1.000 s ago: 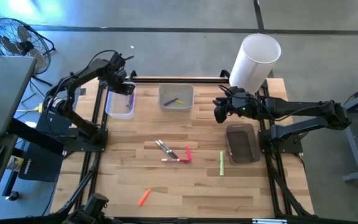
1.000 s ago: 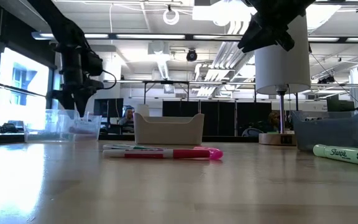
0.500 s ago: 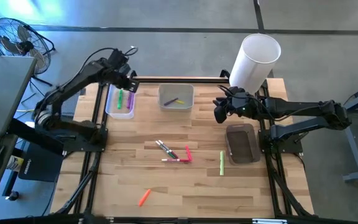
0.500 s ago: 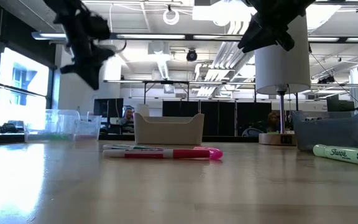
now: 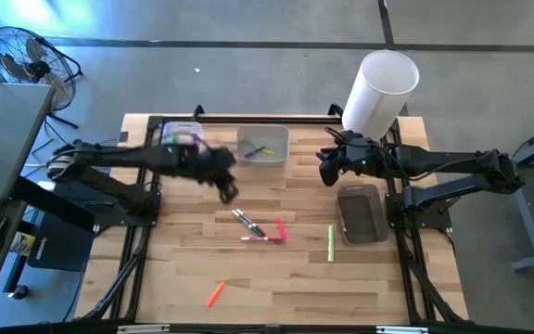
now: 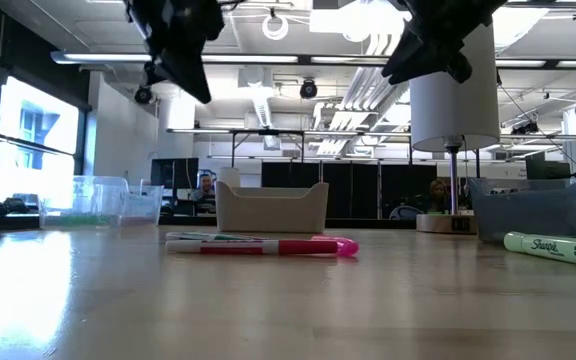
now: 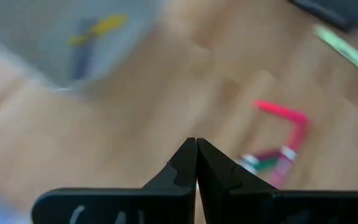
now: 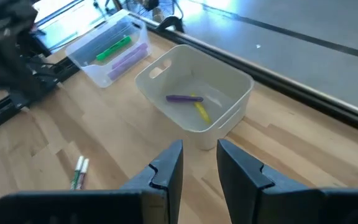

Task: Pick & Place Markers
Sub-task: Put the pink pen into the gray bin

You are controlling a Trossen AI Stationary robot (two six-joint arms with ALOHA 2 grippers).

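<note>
Several markers lie loose on the wooden table: a white-bodied cluster [image 5: 248, 224], a pink one [image 5: 280, 229], a green one [image 5: 331, 243] and an orange one [image 5: 215, 294]. A clear bin [image 5: 180, 141] holds a green marker [image 8: 114, 48] and a purple one. A white bin [image 5: 263, 146] holds a purple marker [image 8: 181, 98] and a yellow one [image 8: 201, 112]. My left gripper [image 5: 228, 192] hangs shut and empty above the table, just far-left of the cluster [image 7: 267, 163]. My right gripper [image 5: 326, 171] waits open beside the white bin, holding nothing.
A dark tray [image 5: 361, 214] sits at the right, under my right arm. A tall white cylinder [image 5: 379, 91] stands at the far right corner. Bare wood lies along the near edge around the orange marker.
My left gripper has left the clear bin, risen, and swung fast toward the table's right and near side, ending over the wood near the marker cluster. A green marker now shows in the clear bin.
</note>
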